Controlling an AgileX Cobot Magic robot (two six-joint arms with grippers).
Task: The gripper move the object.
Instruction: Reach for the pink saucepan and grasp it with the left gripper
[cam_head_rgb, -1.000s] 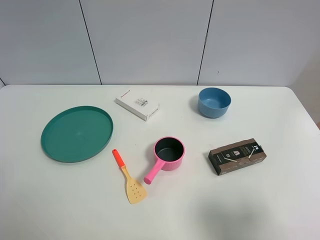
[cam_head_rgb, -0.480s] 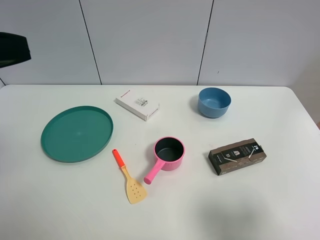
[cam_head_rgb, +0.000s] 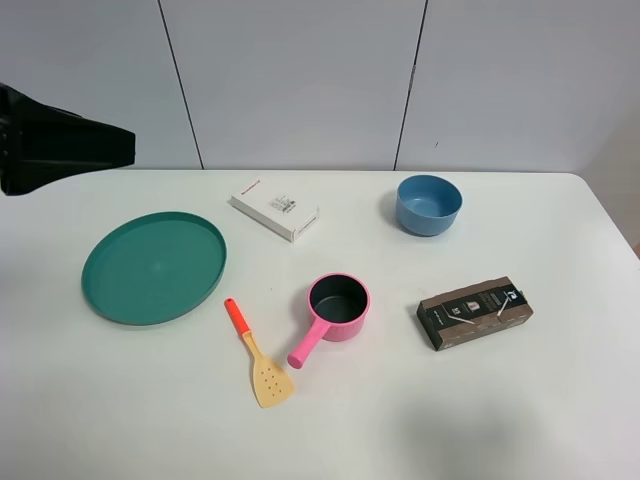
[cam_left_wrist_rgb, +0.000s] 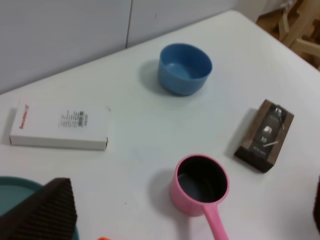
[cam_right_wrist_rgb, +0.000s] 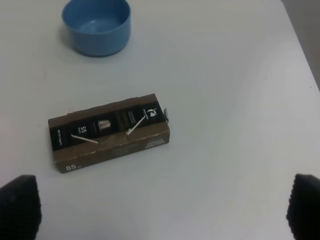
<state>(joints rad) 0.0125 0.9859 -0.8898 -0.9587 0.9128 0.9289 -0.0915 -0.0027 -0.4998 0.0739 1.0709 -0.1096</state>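
Note:
The object, a small pink saucepan (cam_head_rgb: 338, 305) with a dark inside, stands near the table's middle, its handle pointing toward the front left. It also shows in the left wrist view as the saucepan (cam_left_wrist_rgb: 201, 182). My left arm (cam_head_rgb: 55, 150) reaches in high from the left edge, well away from the pan. My left gripper (cam_left_wrist_rgb: 184, 220) is open, with one ribbed fingertip (cam_left_wrist_rgb: 47, 212) and a sliver of the other showing. My right gripper (cam_right_wrist_rgb: 162, 207) is open short of a brown box (cam_right_wrist_rgb: 110, 131), nothing between its fingers. The right wrist view does not show the pan.
A teal plate (cam_head_rgb: 152, 267) lies at the left, and an orange-handled spatula (cam_head_rgb: 256, 355) lies between it and the pan. A white box (cam_head_rgb: 275, 208) and a blue bowl (cam_head_rgb: 428, 204) sit further back. The brown box (cam_head_rgb: 474, 311) lies right of the pan.
My left arm has come into the high view from the left edge and reached further right. Nothing on the table has moved.

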